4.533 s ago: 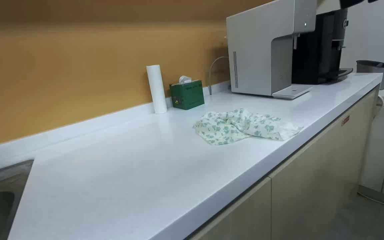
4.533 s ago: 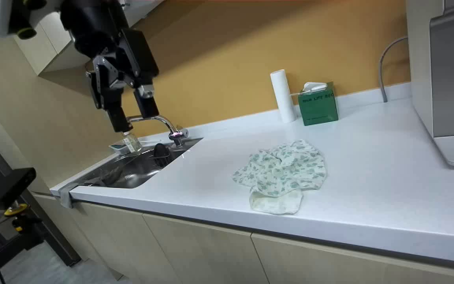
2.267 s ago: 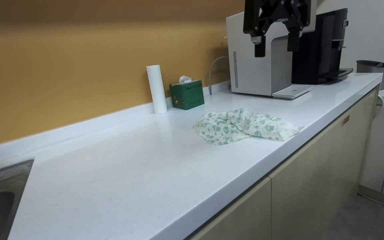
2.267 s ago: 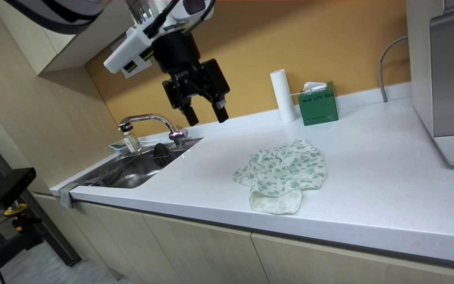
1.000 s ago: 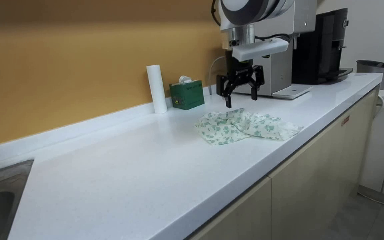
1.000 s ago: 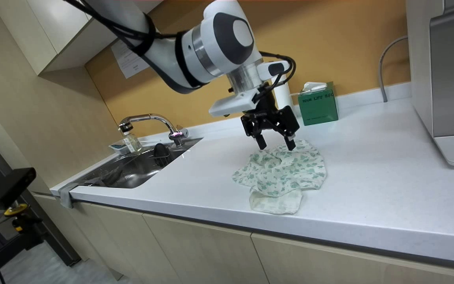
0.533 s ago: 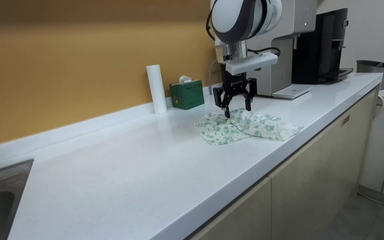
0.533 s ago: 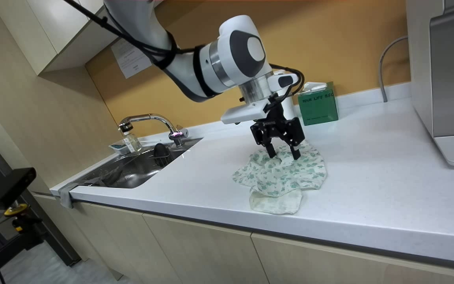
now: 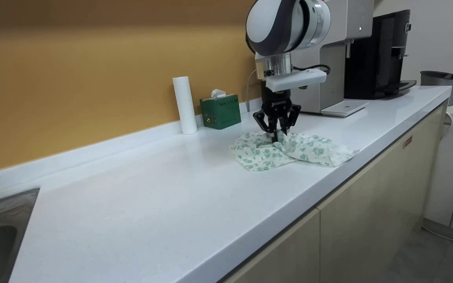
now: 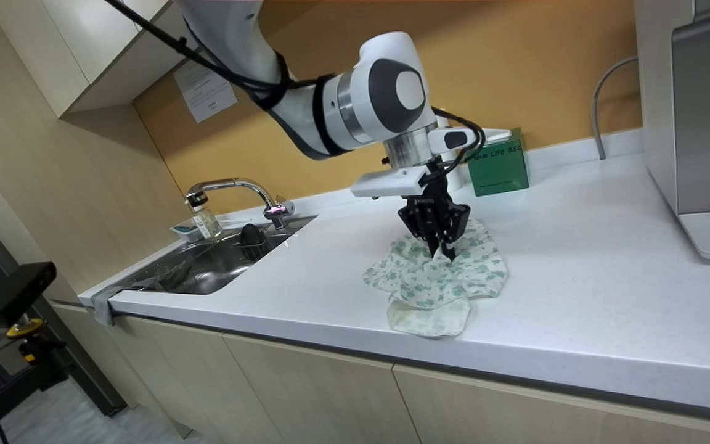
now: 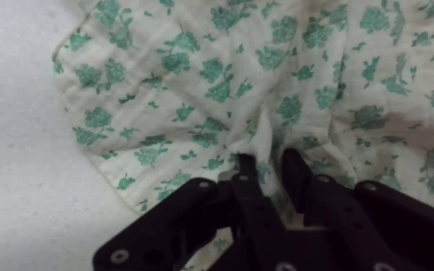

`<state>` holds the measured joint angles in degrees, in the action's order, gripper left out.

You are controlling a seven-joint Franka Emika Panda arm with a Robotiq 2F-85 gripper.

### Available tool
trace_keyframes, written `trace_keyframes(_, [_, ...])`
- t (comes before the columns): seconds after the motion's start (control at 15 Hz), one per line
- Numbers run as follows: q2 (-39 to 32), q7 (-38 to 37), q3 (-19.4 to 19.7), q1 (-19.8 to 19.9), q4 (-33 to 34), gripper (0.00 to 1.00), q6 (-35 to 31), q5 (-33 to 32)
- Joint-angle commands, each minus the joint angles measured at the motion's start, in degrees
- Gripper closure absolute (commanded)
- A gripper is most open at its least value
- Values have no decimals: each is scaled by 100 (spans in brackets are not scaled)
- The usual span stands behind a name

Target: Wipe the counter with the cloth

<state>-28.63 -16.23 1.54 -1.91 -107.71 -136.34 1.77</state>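
The cloth (image 9: 258,159), white with green flowers, lies crumpled on the white counter (image 9: 132,220), with a corner close to the front edge. My gripper (image 9: 279,135) points down into the cloth's upper part in both exterior views. In the wrist view, an upright fold of the cloth (image 11: 187,86) runs between the two black fingers of the gripper (image 11: 268,154). The jaws stand close together, with the left finger against the fold. Whether the right finger presses on it is too dark and blurred to tell.
At the wall stand a white paper roll (image 9: 185,106) and a green tissue box (image 9: 220,112). A white dispenser (image 9: 309,98) and a black coffee machine (image 9: 376,59) stand farther along. A sink (image 10: 213,271) with a faucet (image 10: 238,184) takes up the counter's other end.
The arm has come down from above the counter until the fingertips are in the cloth. From wide apart, the jaws have drawn together, and the fabric has bunched up between them.
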Motion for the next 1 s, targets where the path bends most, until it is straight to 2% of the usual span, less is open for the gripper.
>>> trace_keyframes(0.0, [121, 374, -183, 81, -87, 99, 132, 376])
trace_keyframes(0.73, [625, 1470, -939, -40, -1339, 100, 153, 1288])
trace_keyframes(0.93, [694, 1305, -867, -143, -1611, 100, 21, 1221])
